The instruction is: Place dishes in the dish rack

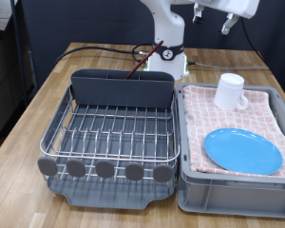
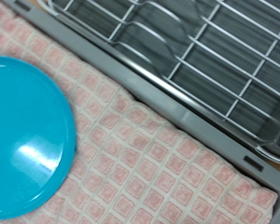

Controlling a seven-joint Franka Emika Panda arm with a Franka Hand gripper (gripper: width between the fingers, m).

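The arm is hanging high at the exterior view's top right, with the gripper (image 1: 207, 11) barely showing at the frame's edge; its fingers are apart, and the wrist view is showing no fingers at all. Nothing is showing between them. The plate (image 1: 242, 150) is lying flat on the pink cloth (image 1: 266, 109) in the grey bin (image 1: 228, 190), lower and nearer than the gripper. The mug (image 1: 231, 91) is standing upside down on the same cloth, farther back and closest under the hand. The wrist camera is looking straight down at the plate's rim (image 2: 23, 135), with the rack's wires (image 2: 196, 47) just beyond the bin wall. The spoon (image 1: 138, 65) is already leaning in the caddy (image 1: 122, 87) at the rack's (image 1: 109, 128) far side. The wire grid itself is holding no dish yet.
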